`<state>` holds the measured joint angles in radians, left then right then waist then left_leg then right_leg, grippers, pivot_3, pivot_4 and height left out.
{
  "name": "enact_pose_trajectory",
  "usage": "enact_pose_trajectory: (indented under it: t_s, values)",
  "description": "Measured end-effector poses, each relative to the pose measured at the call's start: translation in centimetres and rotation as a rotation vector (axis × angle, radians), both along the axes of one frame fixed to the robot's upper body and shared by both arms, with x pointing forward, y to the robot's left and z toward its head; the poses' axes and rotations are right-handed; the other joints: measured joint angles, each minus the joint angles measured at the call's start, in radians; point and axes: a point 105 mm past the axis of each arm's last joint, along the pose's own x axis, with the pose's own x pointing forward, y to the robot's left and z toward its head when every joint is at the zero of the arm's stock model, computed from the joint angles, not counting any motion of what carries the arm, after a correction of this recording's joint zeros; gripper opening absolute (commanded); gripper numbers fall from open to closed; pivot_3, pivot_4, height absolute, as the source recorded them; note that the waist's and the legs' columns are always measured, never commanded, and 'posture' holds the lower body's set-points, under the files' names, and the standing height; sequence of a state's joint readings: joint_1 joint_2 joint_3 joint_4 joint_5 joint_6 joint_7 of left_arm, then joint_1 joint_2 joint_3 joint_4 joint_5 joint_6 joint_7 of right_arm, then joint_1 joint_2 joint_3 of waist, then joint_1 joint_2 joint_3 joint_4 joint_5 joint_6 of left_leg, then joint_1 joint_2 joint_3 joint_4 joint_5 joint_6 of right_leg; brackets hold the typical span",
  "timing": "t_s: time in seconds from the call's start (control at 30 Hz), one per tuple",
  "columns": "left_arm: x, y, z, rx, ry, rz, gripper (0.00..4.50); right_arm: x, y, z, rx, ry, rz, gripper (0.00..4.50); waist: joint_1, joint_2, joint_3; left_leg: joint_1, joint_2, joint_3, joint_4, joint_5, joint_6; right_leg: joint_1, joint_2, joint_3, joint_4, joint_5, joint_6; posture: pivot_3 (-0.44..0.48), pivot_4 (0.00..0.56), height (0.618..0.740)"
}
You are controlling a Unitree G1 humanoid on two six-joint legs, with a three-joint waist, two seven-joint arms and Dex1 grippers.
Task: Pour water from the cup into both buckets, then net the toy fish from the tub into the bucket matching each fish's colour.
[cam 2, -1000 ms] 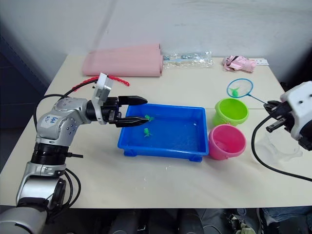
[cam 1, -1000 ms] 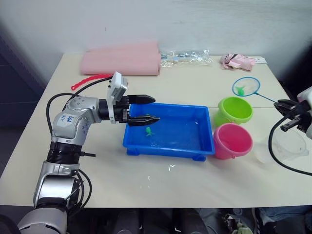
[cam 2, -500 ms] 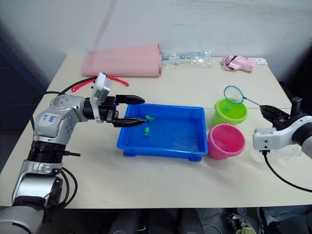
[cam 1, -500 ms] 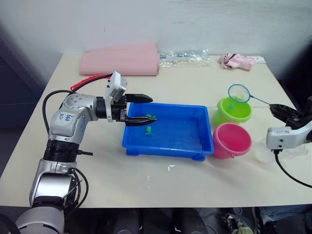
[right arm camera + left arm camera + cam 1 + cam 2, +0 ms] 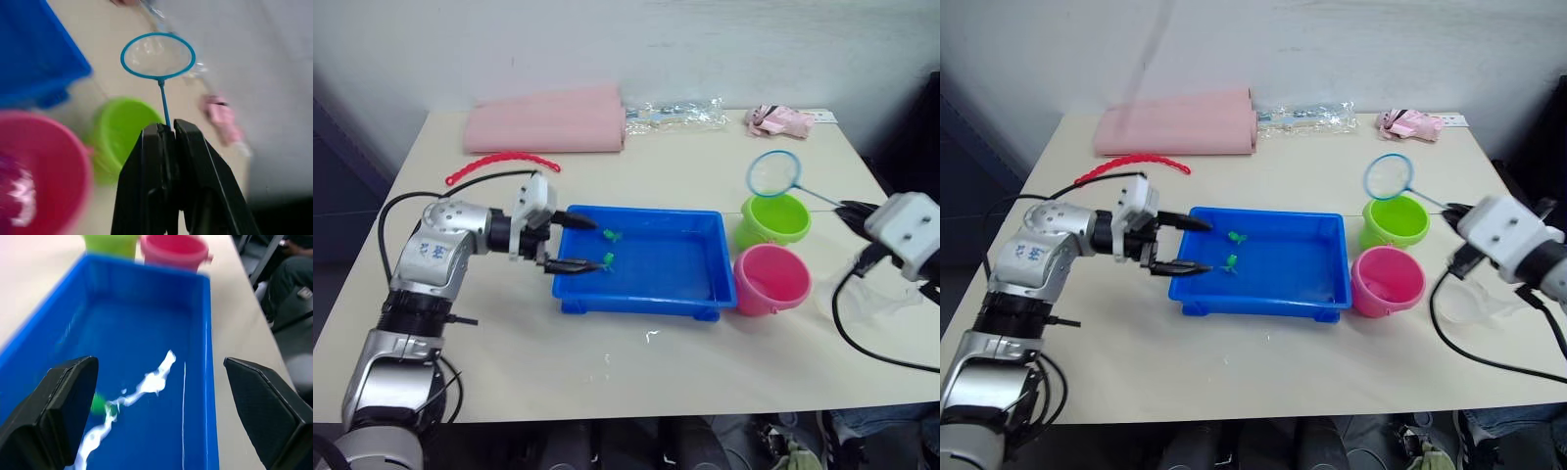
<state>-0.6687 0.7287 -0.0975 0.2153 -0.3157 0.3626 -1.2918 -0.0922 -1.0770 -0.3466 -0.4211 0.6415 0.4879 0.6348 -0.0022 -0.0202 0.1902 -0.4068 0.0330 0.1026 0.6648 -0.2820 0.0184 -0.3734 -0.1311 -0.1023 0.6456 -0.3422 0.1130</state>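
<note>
Meanwhile two green fish sit in the tub; left gripper gapes, right gripper grasps the net.

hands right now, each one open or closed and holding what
Left hand: open, holding nothing, at the near-left end of the tub.
Right hand: closed on the net handle, hoop above the green bucket.

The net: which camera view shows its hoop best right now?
The right wrist view: the net faces the camera, empty, its handle clamped in the right hand. Both eye views show the hoop smaller, above the green bucket.
</note>
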Motion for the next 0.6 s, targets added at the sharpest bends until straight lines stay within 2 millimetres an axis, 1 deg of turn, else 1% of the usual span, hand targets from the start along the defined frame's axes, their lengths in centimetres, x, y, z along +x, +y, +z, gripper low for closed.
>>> enact_pose_trajectory:
  t_s: [0.03,0.1,0.2,0.27,0.3,0.33,0.4,0.53,0.6]
  values:
    - [0.0,0.3,-0.2,0.003,0.007,0.009,4.47,-0.5,1.5,-0.4,0.047,0.074,0.061,0.00,0.001,0.000,0.000,0.000,0.000,-0.001,0.000,0.000,0.001,0.001,0.000,0.000,0.000,0.000,0.000,0.000,0.150,0.738]
    - [-0.1,1.0,-0.2,0.009,0.011,0.032,4.47,-1.5,3.7,-1.8,0.082,0.216,0.155,0.00,0.011,0.000,0.000,-0.001,-0.002,-0.003,0.001,-0.001,0.001,0.001,-0.002,-0.002,-0.002,0.000,0.000,0.000,0.150,0.738]
    - [-0.2,2.4,0.0,0.019,0.008,0.082,4.47,-2.2,5.5,-4.3,0.055,0.372,0.227,0.00,0.018,0.000,0.000,-0.002,-0.003,-0.002,0.001,-0.002,0.004,0.001,-0.004,-0.001,-0.002,0.000,0.000,0.000,0.150,0.738]
    - [-0.3,2.9,-0.3,0.024,0.016,0.099,4.47,-2.3,6.3,-5.5,0.034,0.438,0.259,0.00,0.021,0.000,0.000,-0.002,-0.003,0.000,0.001,-0.002,0.004,0.000,-0.004,-0.001,-0.002,0.000,0.000,0.000,0.150,0.738]
    - [-0.3,2.9,-0.4,0.024,0.017,0.101,4.47,-2.3,6.6,-5.8,0.029,0.453,0.274,0.00,0.021,0.000,0.000,-0.002,-0.003,0.000,0.001,-0.002,0.004,0.000,-0.004,-0.002,-0.002,0.000,0.000,0.000,0.150,0.738]
    - [-0.3,3.0,-0.5,0.025,0.019,0.104,4.47,-2.2,7.0,-6.0,0.030,0.463,0.291,0.00,0.020,-0.001,0.000,-0.002,-0.003,0.000,0.001,-0.002,0.004,0.000,-0.004,-0.001,-0.002,0.000,0.000,0.000,0.150,0.738]
    - [-0.3,3.1,-0.6,0.027,0.019,0.114,4.47,-1.6,8.5,-7.3,0.034,0.504,0.333,0.00,0.017,-0.001,0.000,-0.002,-0.003,0.001,0.001,-0.002,0.003,-0.001,-0.003,-0.001,-0.001,0.000,0.000,0.000,0.150,0.738]
    - [-0.7,3.3,-1.1,0.034,0.016,0.128,4.47,-0.2,9.2,-9.8,-0.029,0.546,0.314,0.00,0.013,-0.001,0.000,-0.003,-0.003,0.002,0.001,-0.002,0.003,-0.003,-0.003,-0.001,-0.001,0.000,0.000,0.000,0.150,0.738]
    - [-0.8,3.3,-1.1,0.037,0.005,0.137,4.47,0.6,9.9,-10.1,-0.056,0.520,0.319,0.00,0.008,-0.001,0.000,-0.003,-0.002,0.002,0.001,-0.002,0.003,-0.002,-0.003,-0.001,-0.001,0.000,0.000,0.000,0.150,0.738]
